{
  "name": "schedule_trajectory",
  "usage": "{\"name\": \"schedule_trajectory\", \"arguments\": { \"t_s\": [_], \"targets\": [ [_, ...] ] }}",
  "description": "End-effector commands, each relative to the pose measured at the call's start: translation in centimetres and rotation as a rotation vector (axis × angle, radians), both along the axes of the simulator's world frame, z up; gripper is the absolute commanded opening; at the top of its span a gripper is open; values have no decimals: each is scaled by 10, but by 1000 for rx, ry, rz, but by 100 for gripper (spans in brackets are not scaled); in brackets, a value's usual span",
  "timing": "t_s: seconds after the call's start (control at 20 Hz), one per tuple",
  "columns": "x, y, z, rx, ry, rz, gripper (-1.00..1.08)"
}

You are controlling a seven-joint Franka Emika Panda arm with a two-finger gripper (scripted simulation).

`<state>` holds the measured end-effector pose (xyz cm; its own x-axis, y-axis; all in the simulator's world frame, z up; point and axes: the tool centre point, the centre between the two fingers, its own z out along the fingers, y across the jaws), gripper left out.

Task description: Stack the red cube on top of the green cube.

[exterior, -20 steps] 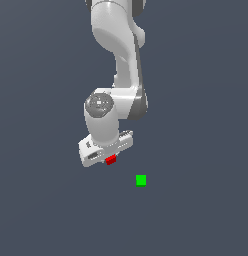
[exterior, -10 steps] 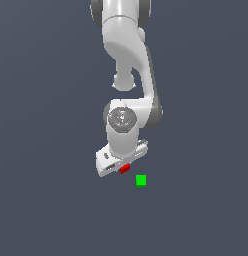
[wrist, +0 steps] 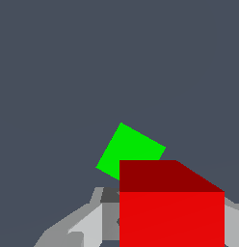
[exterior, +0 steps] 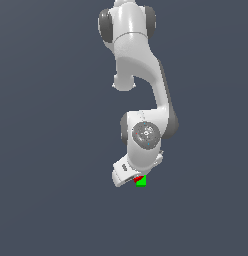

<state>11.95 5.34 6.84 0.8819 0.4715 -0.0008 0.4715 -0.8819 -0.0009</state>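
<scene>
exterior view: a white franka panda arm [exterior: 138,75] reaches down over a flat, dark grey floor [exterior: 46,150]. its gripper [exterior: 137,177] sits at the low end of the arm, with the wrist housing above it hiding most of the fingers. a sliver of the red cube [exterior: 138,178] shows just under the white hand, and the green cube [exterior: 141,182] lies on the floor directly beside it, on the exterior view's right and slightly lower in the picture. the two colours meet in this view; whether the cubes touch cannot be told from here.

wrist view: the red cube [wrist: 172,212] fills the near part of the picture, held between the grey fingers [wrist: 75,226] of the gripper, one seen at each side of it. the gripper is clenched on this cube. its darker red upper face and brighter red front face are both visible. beyond it the green cube [wrist: 128,149] rests on the floor [wrist: 68,72], turned at an angle to the red one, and partly covered by the red cube's edge.
</scene>
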Motion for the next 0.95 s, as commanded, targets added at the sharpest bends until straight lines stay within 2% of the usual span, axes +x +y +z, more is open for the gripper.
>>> {"name": "schedule_trajectory", "arguments": {
  "t_s": [0.0,0.4,0.45,0.9],
  "targets": [
    [5,7,-2,0,-1,-1,-100],
    [10,16,-6,0,-1,-1,-100],
    [10,16,-6,0,-1,-1,100],
    [10,16,-6,0,-1,-1,100]
  ]
}}
